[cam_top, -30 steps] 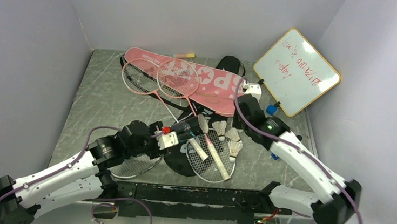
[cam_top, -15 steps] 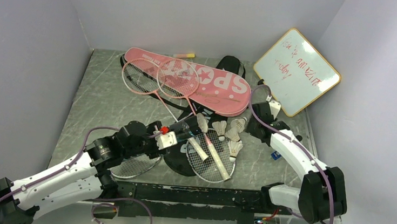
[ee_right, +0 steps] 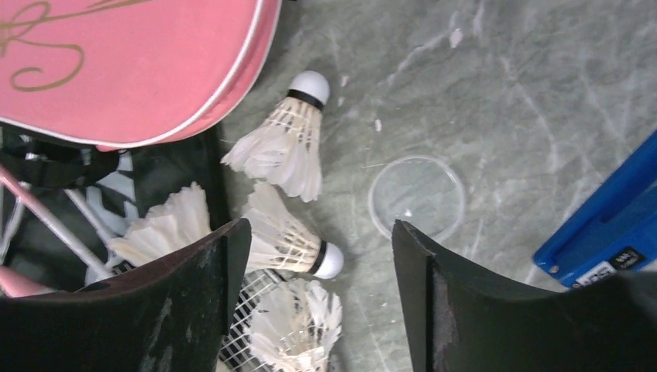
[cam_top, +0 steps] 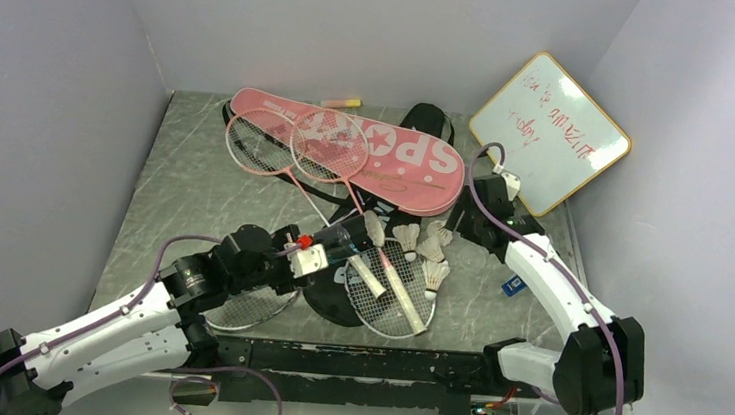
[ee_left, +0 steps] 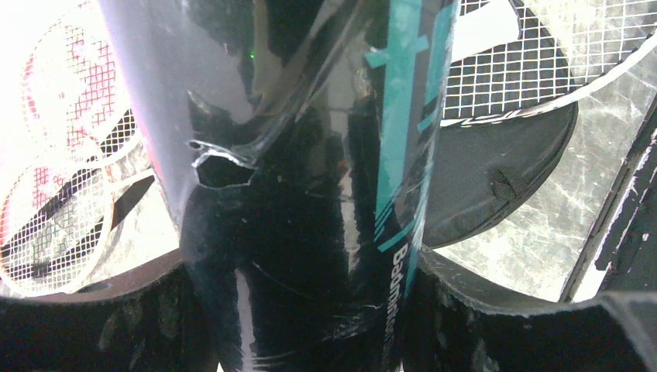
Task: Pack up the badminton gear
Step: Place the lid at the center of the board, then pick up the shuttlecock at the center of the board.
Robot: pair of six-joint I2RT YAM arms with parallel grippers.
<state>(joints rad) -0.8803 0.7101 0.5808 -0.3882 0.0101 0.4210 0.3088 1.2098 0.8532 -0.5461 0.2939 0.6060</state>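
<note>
My left gripper point(cam_top: 332, 247) point(ee_left: 310, 306) is shut on the dark tube point(cam_top: 349, 236) point(ee_left: 310, 139), which fills the space between its fingers. Several white feather shuttlecocks point(cam_top: 418, 247) lie just beyond the tube's far end. My right gripper point(cam_top: 457, 221) point(ee_right: 321, 236) hangs open over them. One shuttlecock point(ee_right: 285, 232) lies partly between its fingers and another point(ee_right: 283, 147) sits beside the pink cover point(cam_top: 398, 160) point(ee_right: 132, 62). Two pink rackets point(cam_top: 329, 146) rest on that cover. White rackets point(cam_top: 390, 305) lie on a black cover point(cam_top: 335, 300) near the front.
A whiteboard point(cam_top: 549, 133) leans in the back right corner. A small marker point(cam_top: 341, 102) lies at the back wall. A clear round lid point(ee_right: 417, 195) and a blue object point(ee_right: 604, 225) point(cam_top: 512, 285) sit on the table right of the shuttlecocks.
The right gripper has drawn back from the pink cover's right end to above the shuttlecocks, and its jaws have opened. The left arm and the tube have stayed put.
</note>
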